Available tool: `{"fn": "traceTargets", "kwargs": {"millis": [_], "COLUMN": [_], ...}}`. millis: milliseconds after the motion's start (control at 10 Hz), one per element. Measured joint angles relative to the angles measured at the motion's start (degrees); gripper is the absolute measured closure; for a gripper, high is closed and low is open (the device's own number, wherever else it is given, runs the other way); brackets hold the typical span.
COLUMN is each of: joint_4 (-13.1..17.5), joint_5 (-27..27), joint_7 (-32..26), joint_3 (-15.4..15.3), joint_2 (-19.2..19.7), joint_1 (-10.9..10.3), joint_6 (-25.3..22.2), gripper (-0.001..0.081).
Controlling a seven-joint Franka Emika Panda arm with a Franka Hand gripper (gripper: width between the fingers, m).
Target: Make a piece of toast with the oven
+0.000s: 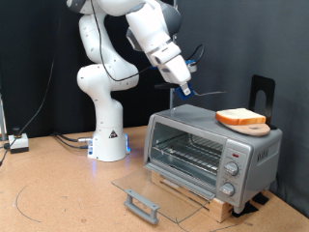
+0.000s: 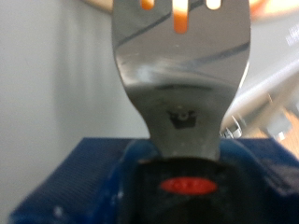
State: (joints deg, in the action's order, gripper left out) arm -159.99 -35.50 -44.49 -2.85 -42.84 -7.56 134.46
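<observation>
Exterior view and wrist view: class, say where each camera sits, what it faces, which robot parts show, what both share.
Exterior view: off the arm, facing the oven, door open; shows the white arm and pincer.
Wrist view: on the hand, looking along a slotted metal spatula; the blue gripper fingers show.
Shared: the spatula and the piece of toast, orange through the slots.

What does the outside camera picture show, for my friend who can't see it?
A white robot arm's gripper holds a spatula above a silver toaster oven with its glass door open. A slice of toast sits on a round wooden board on top.
</observation>
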Motion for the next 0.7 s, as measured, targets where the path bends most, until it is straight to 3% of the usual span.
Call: {"fn": "traceTargets", "kwargs": {"millis": [300, 700], "joint_4": [0.92, 4.69], "joint_5": [4.27, 10.78], "joint_7": [-0.24, -5.78], "joint_3": [3.44, 11.88], "joint_2": [0.0, 0.01], "joint_1": [5.77, 9.95], "joint_6": [-4.11, -17.79], "gripper": [0.0412, 0.0412]}}
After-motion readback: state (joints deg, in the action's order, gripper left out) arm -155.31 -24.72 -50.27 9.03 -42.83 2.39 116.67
